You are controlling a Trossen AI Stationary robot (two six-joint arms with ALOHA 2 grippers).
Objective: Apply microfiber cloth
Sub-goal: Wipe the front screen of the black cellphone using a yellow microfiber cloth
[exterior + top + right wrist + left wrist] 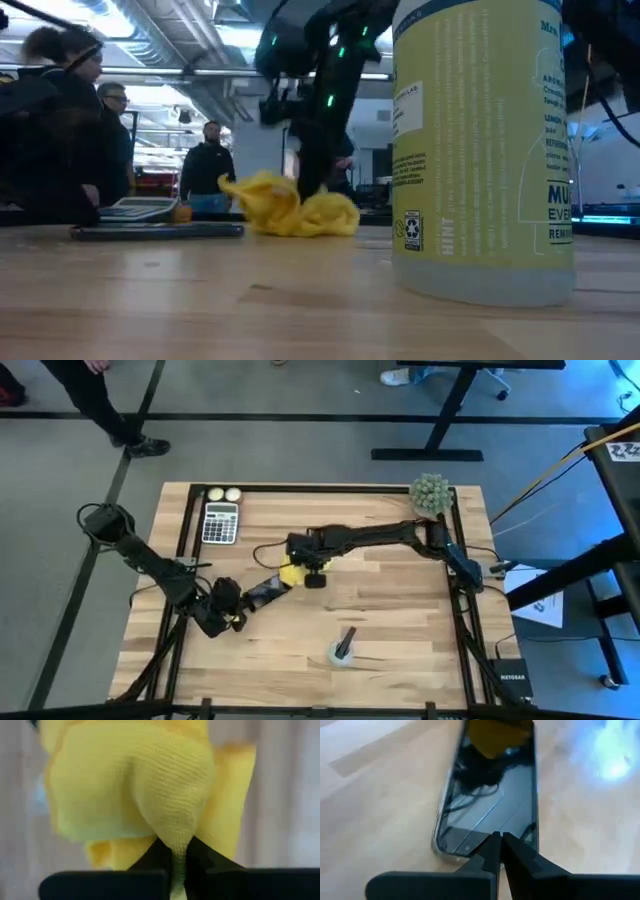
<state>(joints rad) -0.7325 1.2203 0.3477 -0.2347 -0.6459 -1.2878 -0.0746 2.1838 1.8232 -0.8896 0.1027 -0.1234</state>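
On the pale wood table [400,620], framed by black rails, the things are few. Grey carpet lies around it, and a person's dark legs and shoes [110,415] cross the floor beyond the far left corner. The low view looks across the planks into a lit workshop where three people [210,165] stand behind the table.

Counted: one cloth [291,574], one phone [265,591], one calculator [220,522], two pale balls [224,494] beside it at the far edge, one green succulent plant at the far right corner, and one spray bottle [343,647] standing near the front edge, which fills the right of the low view with its yellow label [485,150].

The left arm reaches from the left side, bent low, with its gripper [228,608] at the near end of the phone. Its fingers [492,852] are pressed together, tips just over the phone's [490,795] lower edge; whether they touch the glass cannot be told.

The right arm stretches from the right side across to the middle, its gripper [303,565] pointing down. Its fingers [200,857] pinch a fold of the cloth [130,790], which bunches in front of them. The cloth [290,210] rests crumpled on the table at the phone's far end, touching it, with the dark phone [160,231] lying flat to one side.
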